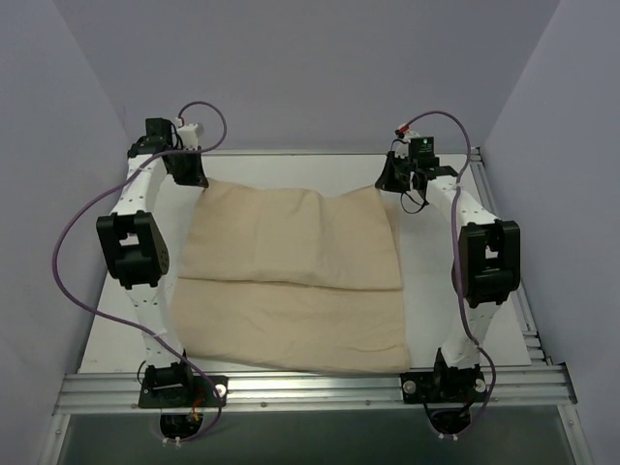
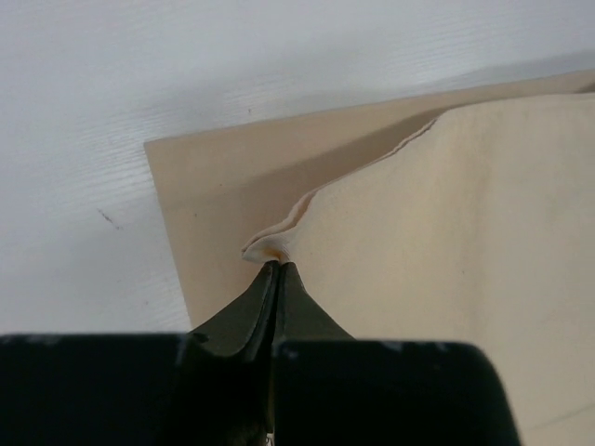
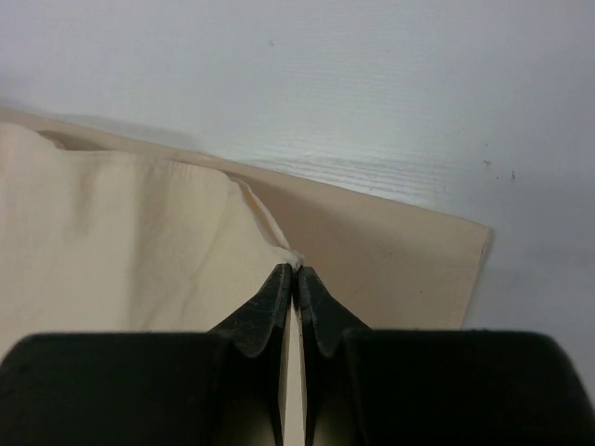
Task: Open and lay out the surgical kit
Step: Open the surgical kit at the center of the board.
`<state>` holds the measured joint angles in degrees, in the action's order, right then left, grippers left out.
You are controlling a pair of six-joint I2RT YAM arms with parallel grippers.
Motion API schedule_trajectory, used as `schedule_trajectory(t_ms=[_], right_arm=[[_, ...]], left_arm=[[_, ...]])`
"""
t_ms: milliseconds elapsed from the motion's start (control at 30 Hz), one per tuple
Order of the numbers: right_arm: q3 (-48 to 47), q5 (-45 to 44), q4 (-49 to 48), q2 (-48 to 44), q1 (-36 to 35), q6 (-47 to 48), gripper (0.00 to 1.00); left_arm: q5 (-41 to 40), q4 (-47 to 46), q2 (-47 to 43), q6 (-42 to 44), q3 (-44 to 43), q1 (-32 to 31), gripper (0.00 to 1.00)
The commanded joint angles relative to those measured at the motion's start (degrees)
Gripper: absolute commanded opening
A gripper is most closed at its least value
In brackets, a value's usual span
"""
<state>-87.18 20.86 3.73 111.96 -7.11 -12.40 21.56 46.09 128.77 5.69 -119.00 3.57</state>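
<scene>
The cloth wrap (image 1: 291,281) is soft matte tan fabric, a rumpled rectangle with one crease across it, covering the middle of the table (image 1: 116,339). My left gripper (image 2: 277,268) is pinched tight on the top flap's corner near the table's far-left corner, and my right gripper (image 3: 296,269) does the same far-right. Anything under the cloth is hidden. The table's white, faintly grained, with an aluminium rail (image 1: 310,387) on the near edge and plain pale walls (image 1: 310,68) around.
</scene>
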Motion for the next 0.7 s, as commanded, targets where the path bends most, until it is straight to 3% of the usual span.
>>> schedule_trajectory(t_ms=[0, 133, 267, 667], right_arm=[[3.7, 2.9, -1.1, -5.7, 0.0, -1.4, 0.00], [7.5, 4.1, 0.8, -11.0, 0.1, -1.8, 0.00], [13.5, 1.8, 6.0, -22.0, 0.0, -1.5, 0.00], [36.4, -2.1, 27.9, -56.6, -0.7, -8.8, 0.00]], left_arm=[[4.2, -2.7, -8.3, 2.2, 5.2, 1.7, 0.02], [8.0, -0.1, -13.5, 4.0, 9.7, 3.9, 0.02], [10.9, 2.6, -20.7, 7.0, 15.6, 7.4, 0.02], [12.5, 20.0, -49.3, 32.7, 43.9, 18.5, 0.02]])
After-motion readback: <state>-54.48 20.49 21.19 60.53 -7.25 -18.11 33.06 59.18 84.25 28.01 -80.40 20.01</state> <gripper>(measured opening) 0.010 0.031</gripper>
